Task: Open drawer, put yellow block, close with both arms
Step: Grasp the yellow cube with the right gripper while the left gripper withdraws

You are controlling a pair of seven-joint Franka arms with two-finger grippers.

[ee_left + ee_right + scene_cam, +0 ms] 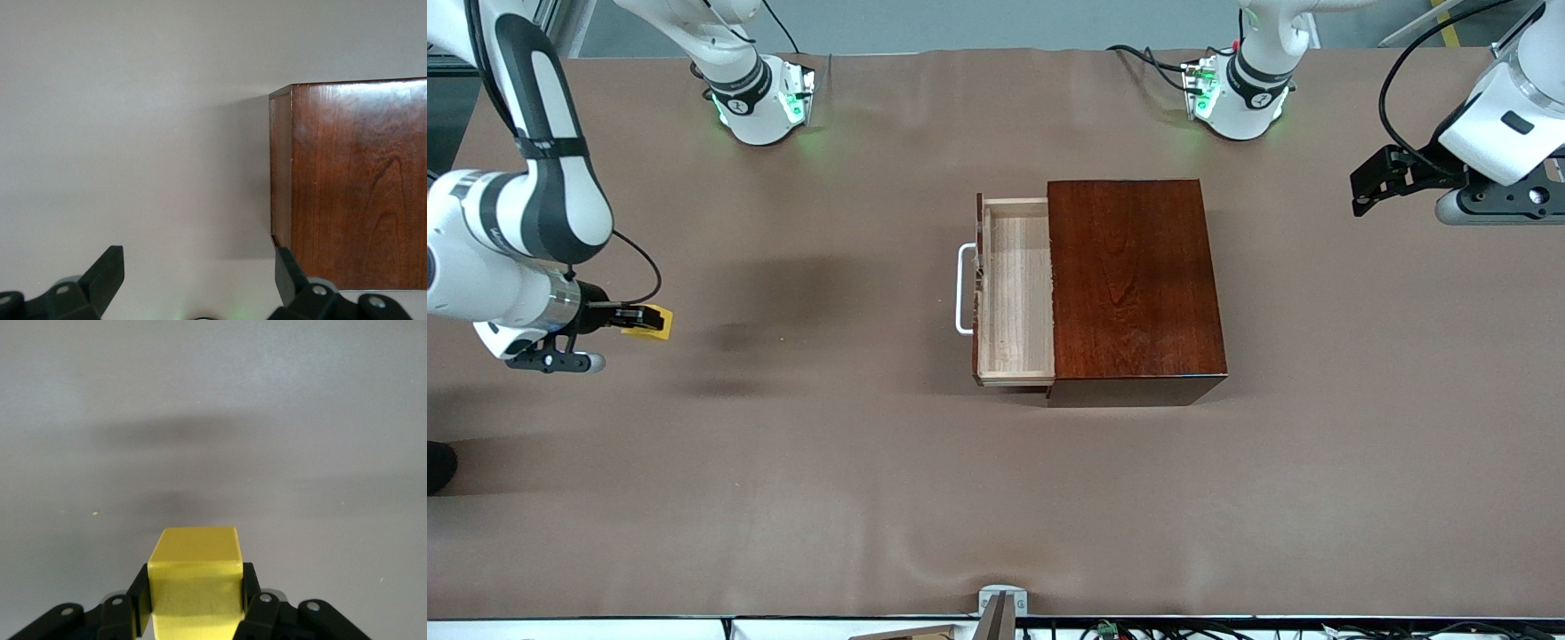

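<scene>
1. The right arm (511, 222) comes in from its base (760, 107) and hangs over bare table (783, 489) at the right arm's end, well apart from the box.
2. The right gripper (636, 318) is up in the air above the cloth, its two black fingers (137, 603) pressed against opposite faces of the block (654, 322). The right wrist view shows the same pinch: the block (195, 577) sits square between the fingers, with its top face and one side face clear of them.
3. A soft shadow lies on the cloth under the held block.
4. The white handle (963, 289) stands on the drawer front, on the side toward the right arm's end.
5. The drawer (1018, 293) is pulled out of the box toward the right arm's end, and its pale wood floor shows bare.
6. The box (1134, 284) sits about mid-table, its dark glossy top uncovered. In the left wrist view, one corner and side of the box (353, 187) fill part of the frame.
7. The left arm (1507, 116) waits above the left arm's end of the table, its base (1240, 98) lit green.
8. The left gripper (1371, 191) hangs beside the box without touching it, and its fingers (107, 273) stand spread wide with nothing between them.
</scene>
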